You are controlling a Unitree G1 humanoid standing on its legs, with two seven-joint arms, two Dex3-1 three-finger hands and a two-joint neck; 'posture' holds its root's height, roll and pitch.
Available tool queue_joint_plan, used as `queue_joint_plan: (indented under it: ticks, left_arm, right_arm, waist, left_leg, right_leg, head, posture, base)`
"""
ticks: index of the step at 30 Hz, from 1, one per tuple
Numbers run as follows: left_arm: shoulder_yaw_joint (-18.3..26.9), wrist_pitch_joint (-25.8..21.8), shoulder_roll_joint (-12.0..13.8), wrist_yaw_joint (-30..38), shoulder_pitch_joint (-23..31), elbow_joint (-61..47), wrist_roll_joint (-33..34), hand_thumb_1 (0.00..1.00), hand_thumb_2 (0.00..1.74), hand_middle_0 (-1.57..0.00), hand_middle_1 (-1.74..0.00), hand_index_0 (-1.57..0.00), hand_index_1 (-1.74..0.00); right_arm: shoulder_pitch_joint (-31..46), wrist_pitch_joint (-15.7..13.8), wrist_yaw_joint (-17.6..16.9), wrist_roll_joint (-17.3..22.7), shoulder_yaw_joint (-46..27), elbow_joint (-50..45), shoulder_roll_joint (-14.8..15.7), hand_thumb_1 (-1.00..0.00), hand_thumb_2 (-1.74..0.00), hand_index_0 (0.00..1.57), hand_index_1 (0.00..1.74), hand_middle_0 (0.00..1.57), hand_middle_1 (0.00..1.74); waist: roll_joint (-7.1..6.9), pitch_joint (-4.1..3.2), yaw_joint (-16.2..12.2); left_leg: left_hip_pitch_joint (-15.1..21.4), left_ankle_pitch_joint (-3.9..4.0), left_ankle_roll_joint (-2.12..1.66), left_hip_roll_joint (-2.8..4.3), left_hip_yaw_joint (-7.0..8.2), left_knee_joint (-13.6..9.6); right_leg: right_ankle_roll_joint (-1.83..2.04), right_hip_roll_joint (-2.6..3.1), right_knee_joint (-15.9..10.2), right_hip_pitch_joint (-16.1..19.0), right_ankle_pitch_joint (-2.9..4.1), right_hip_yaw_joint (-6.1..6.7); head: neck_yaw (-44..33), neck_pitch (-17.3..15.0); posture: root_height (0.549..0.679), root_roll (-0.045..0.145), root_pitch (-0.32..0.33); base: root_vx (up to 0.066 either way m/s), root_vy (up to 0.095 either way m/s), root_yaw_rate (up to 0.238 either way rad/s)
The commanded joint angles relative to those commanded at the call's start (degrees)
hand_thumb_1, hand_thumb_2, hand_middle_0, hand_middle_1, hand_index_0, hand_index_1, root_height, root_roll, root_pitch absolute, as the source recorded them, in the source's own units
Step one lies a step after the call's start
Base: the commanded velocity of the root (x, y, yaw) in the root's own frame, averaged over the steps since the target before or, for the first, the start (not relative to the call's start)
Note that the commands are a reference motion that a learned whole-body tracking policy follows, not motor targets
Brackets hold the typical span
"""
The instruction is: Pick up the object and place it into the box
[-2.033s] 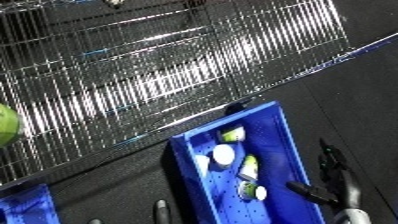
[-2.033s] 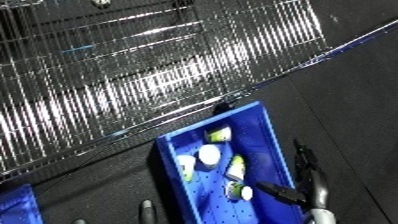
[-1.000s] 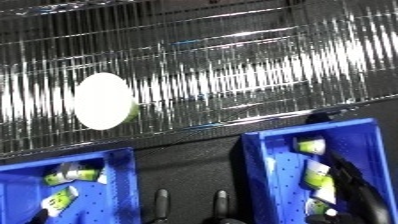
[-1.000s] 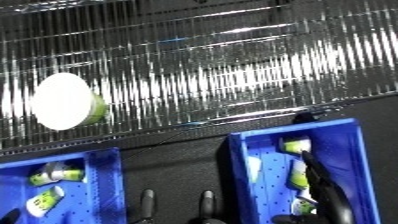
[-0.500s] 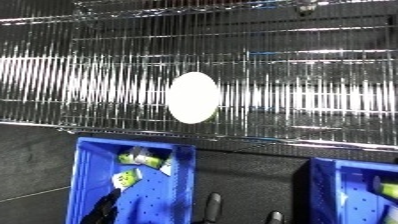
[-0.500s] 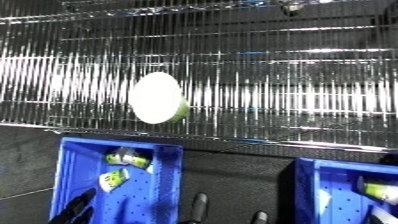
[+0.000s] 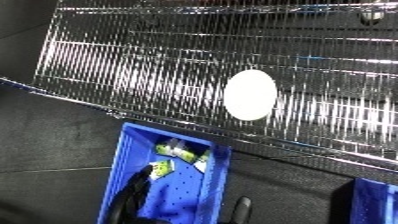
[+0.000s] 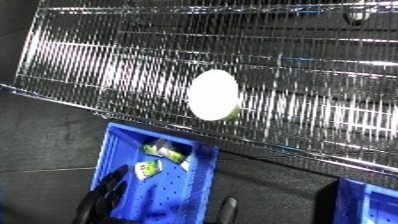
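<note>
A pale, whitish-green oval object (image 7: pixel 250 95) lies on the wire shelf (image 7: pixel 133 75), with no hand near it. Below the shelf stands a blue bin (image 7: pixel 120 165) holding a few green-and-white items (image 7: pixel 178 152). My left hand (image 7: pixel 138 192) shows as a dark shape low inside this bin, at the view's bottom edge, well below and left of the oval object. Its grip is too dark to make out. My right hand does not show in either view.
The corner of a second blue bin (image 7: pixel 380 199) shows at the lower right. A dark slim part (image 7: pixel 242 210) rises from the bottom edge between the bins. Dark floor lies around the bins, and the shelf's front rail (image 7: pixel 266 140) runs diagonally.
The camera has swung and tilted, so the shelf now slants and the left bin fills the lower left. The oval object has stayed on the shelf. The left hand remains inside the left bin.
</note>
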Motion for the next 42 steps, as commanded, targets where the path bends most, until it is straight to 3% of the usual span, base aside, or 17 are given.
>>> queue_joint_plan:
  ticks: [6,13,18,23,33,42]
  left_arm:
    - [-2.28,-4.41,0.70,-3.08,2.11,-12.02,0.02,0.00,0.00,0.00,0.00,0.00,0.00]
    - [-4.95,-6.15,6.06,-6.08,3.92,-28.98,-1.66,0.00,0.00,0.00,0.00,0.00,0.00]
    - [-4.44,-6.19,9.37,-6.18,4.35,-39.66,-3.88,0.00,0.00,0.00,0.00,0.00,0.00]
    - [-1.99,-7.80,10.70,-5.43,5.11,-48.26,-6.94,0.00,0.00,0.00,0.00,0.00,0.00]
    - [2.00,-8.93,10.29,1.26,4.52,-55.02,-2.82,0.00,0.00,0.00,0.00,0.00,0.00]
    - [0.20,-7.38,9.12,5.75,0.20,-51.24,2.86,0.00,0.00,0.00,0.00,0.00,0.00]
  right_arm:
    - [1.83,-1.20,0.63,1.54,-1.18,0.63,-0.16,0.00,0.00,0.00,0.00,0.00,0.00]
    - [3.48,-0.75,1.31,3.73,-2.25,0.39,-1.86,0.00,0.00,0.00,0.00,0.00,0.00]
    - [4.42,-0.44,1.59,5.14,-3.01,1.07,-2.26,0.00,0.00,0.00,0.00,0.00,0.00]
    - [5.39,-0.70,1.91,6.29,-3.79,1.95,-2.02,0.00,0.00,0.00,0.00,0.00,0.00]
    - [6.25,-0.93,2.86,7.76,-4.53,2.68,-1.08,0.00,0.00,0.00,0.00,0.00,0.00]
    - [5.26,0.21,4.23,6.59,-3.73,2.92,-1.59,0.00,0.00,0.00,0.00,0.00,0.00]
  waist:
    - [-0.21,0.00,1.89]
    - [0.15,0.00,3.36]
    - [0.43,0.00,4.25]
    - [0.49,0.00,5.14]
    - [-0.41,0.00,5.69]
    - [-1.59,0.00,3.84]
  left_leg:
    - [-0.58,-0.26,0.10,-0.48,-0.93,-0.41]
    - [-0.76,-0.53,0.07,-1.08,-1.73,-0.79]
    - [-1.06,-0.84,0.11,-1.62,-2.13,-0.64]
    - [-1.47,-1.15,0.16,-2.25,-2.51,-0.49]
    - [-1.67,-1.39,0.28,-2.62,-2.91,-0.31]
    - [-1.72,-1.65,0.59,-1.88,-2.05,0.51]
  right_leg:
    - [0.19,-0.57,-0.06,-0.06,0.15,-1.28]
    - [0.27,-1.30,-0.27,0.26,0.35,-2.40]
    - [0.34,-1.82,-0.35,0.33,0.56,-3.00]
    - [0.38,-2.11,-0.44,0.18,0.82,-3.49]
    - [0.50,-2.04,-0.54,0.12,1.22,-3.65]
    - [0.40,-0.99,-0.21,-0.38,1.30,-2.14]
  head:
    - [3.69,-0.46]
    - [8.01,-0.78]
    - [11.66,-0.58]
    - [15.61,-0.62]
    - [17.61,-0.28]
    - [13.02,-0.07]
  posture:
    - [0.650,0.041,0.064]
    - [0.652,0.040,0.069]
    - [0.652,0.041,0.071]
    - [0.653,0.040,0.076]
    - [0.653,0.036,0.077]
    - [0.652,0.032,0.074]
  base:
    - [0.016,-0.022,0.154]
    - [0.019,-0.003,0.123]
    - [0.020,-0.005,0.113]
    - [0.018,-0.018,0.100]
    - [0.021,-0.029,0.015]
    - [0.013,0.017,-0.140]
